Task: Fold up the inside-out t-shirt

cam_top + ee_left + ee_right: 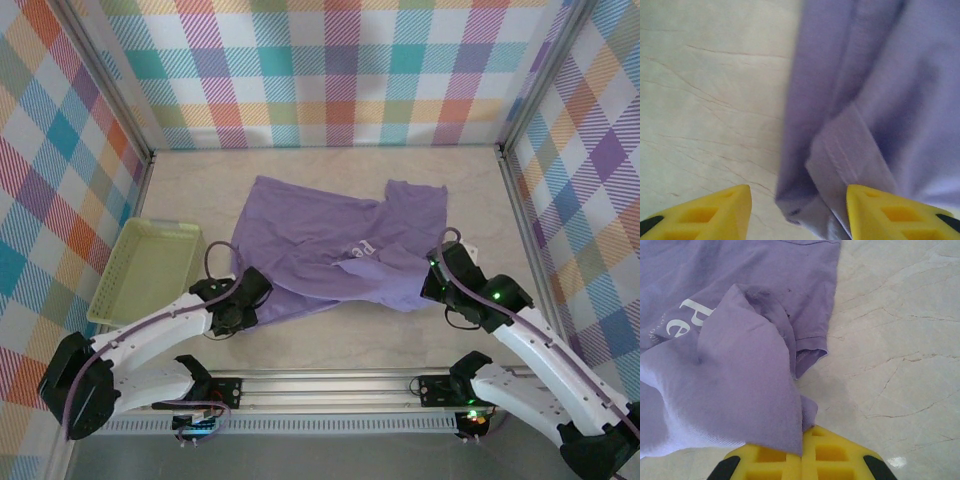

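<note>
one inside-out t-shirt [330,250] lies rumpled in the middle of the tabletop [330,170], lavender, with a patch of white lettering [360,247] near its centre and its near edge doubled over on itself.

your right tool [802,460] is clamped on a fold of cloth at the near right side of the shirt, and the fabric rises from its closed fingers in a loose peak. your left tool [797,210] stands about half open at the near left edge. a stitched hem corner [840,165] lies between its yellow fingers [715,210], but nothing is pinched yet.

by my reading, you are at the pick-up before a fold: one side is secured and the other is lined up. the next move calls for closing the left tool squarely on that hem, low enough to catch the layers under it, then lifting both sides together so the cloth stays taut and level. if one side leads, the shirt will likely skew or bunch.

the surface is pale, smooth and marble-veined, so expect the cloth to slide rather than hold. a lime-green tray [148,270] sits at the left, apart from the shirt, near your left arm. plaid walls [340,70] close in three sides, and a metal rail [330,385] runs along the near edge between the arm bases.
</note>
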